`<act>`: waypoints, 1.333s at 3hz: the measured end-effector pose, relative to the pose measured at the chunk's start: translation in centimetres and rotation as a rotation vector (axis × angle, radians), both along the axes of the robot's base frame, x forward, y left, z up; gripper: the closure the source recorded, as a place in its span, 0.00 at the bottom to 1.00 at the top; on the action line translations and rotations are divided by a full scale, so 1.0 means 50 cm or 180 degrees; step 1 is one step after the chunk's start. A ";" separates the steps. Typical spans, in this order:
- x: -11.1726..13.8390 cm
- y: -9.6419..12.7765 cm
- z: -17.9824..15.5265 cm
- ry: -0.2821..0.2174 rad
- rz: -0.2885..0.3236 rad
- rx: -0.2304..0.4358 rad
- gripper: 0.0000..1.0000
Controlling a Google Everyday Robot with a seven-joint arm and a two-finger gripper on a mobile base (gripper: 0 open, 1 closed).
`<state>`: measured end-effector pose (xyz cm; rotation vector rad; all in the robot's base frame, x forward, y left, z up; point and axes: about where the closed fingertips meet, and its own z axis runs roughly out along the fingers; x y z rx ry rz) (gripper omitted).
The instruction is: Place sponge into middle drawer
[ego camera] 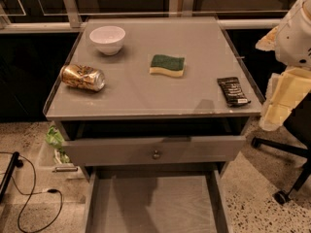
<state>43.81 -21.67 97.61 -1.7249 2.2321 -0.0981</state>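
The sponge [167,65], dark green over pale yellow, lies flat on the grey cabinet top [146,98], right of its middle. The middle drawer [153,205] is pulled out wide below, with a bare grey floor and low side walls. My gripper [283,101], cream-coloured under the white arm [296,30], hangs at the right edge of the view, beside the cabinet's right side and well to the right of the sponge. It holds nothing that I can see.
A white bowl [107,39] and a gold can [83,77] on its side are on the left of the top. A black snack bar wrapper [233,91] lies near the right front corner. The knobbed top drawer [155,151] is slightly open. Chair wheels [282,195] and cables [29,198] are on the floor.
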 end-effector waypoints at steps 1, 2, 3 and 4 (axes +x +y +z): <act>0.000 0.000 0.000 -0.0001 0.0000 0.0000 0.00; 0.016 0.008 0.007 -0.0112 0.0016 0.0033 0.00; 0.078 0.045 -0.007 -0.0270 0.0160 0.0074 0.00; 0.155 0.078 -0.027 -0.0465 0.0316 0.0196 0.00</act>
